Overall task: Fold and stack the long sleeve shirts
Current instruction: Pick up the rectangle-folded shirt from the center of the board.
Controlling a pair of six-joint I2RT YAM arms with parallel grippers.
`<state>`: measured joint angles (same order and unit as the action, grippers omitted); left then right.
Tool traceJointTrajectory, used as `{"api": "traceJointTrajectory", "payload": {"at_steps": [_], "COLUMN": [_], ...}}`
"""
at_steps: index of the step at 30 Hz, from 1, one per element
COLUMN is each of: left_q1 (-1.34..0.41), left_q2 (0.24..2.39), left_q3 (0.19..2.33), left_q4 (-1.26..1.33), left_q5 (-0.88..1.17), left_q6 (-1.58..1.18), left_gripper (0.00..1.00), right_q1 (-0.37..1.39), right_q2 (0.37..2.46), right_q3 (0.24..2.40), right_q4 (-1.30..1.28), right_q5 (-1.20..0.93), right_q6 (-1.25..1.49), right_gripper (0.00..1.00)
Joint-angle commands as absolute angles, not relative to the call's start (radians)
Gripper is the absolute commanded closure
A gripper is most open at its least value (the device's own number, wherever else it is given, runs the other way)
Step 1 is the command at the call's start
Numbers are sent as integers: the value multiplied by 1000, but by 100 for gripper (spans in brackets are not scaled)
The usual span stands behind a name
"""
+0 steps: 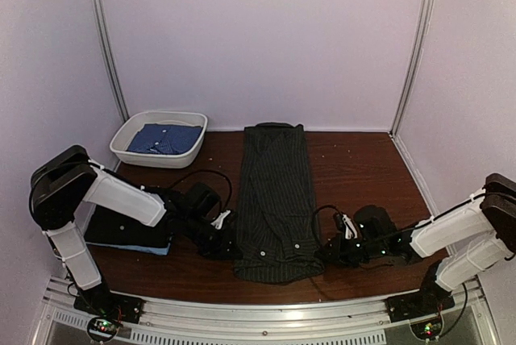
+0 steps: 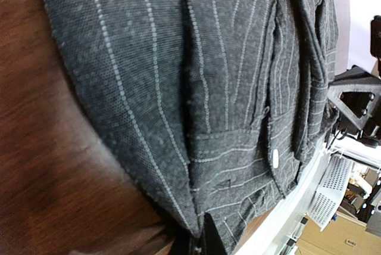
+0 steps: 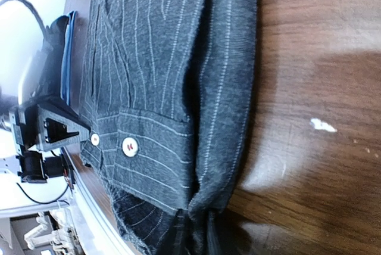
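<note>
At the counter's [image 1: 363, 176] near edge, the left claw [image 1: 230, 247] and right claw [image 1: 326, 255] are each clenched on a near corner of the pinstriped shirt [image 1: 274, 200]. The shirt lies folded in a long strip down the middle, reaching toward the far edge. By the left edge, a dark shirt [image 1: 121, 232] sits on a light blue shirt [image 1: 157, 248]. In the far left corner, a blue shirt [image 1: 165, 138] rests in a white tub [image 1: 161, 158].

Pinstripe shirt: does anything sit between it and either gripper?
Nothing visible does. The left gripper and right gripper are both right at the near hem corners of the pinstripe shirt, apparently pinching its cloth.
</note>
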<state>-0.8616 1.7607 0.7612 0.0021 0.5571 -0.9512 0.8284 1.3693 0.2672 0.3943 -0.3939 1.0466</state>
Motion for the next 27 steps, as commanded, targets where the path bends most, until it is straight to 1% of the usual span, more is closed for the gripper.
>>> {"api": "traceJointTrajectory", "payload": {"at_steps": [1,2,3,9,15,22,27], "left_q1": [-876,-877,-879,-907,-910,-871,-781], "left_q2": [1749,1742,1736,1665,1566,1522,1545], "left_q3": [723,716,713,661,645,748,823], "left_q4": [-7,-7,-7,-8,26,5,5], "left_q5": [565,565,563,551,541,535,581], "left_q6": [-982,-986,-988,-1032,-1075,-1086,-1082], "left_gripper": [100,100,100,100,100,100,100], "right_q1": [825,825,826,853,865,847,754], "right_q2": [1376,1367,1353,1234,1110,1150,1235], "right_q3": [237,234,230,203,251,363,440], "right_q4": [491,488,483,429,284,219,264], "right_q5": [-420,-417,-417,-393,-341,-344,-416], "right_q6": [1076,1077,1079,1102,1069,1015,997], "right_gripper": [94,98,100,100,100,100,100]}}
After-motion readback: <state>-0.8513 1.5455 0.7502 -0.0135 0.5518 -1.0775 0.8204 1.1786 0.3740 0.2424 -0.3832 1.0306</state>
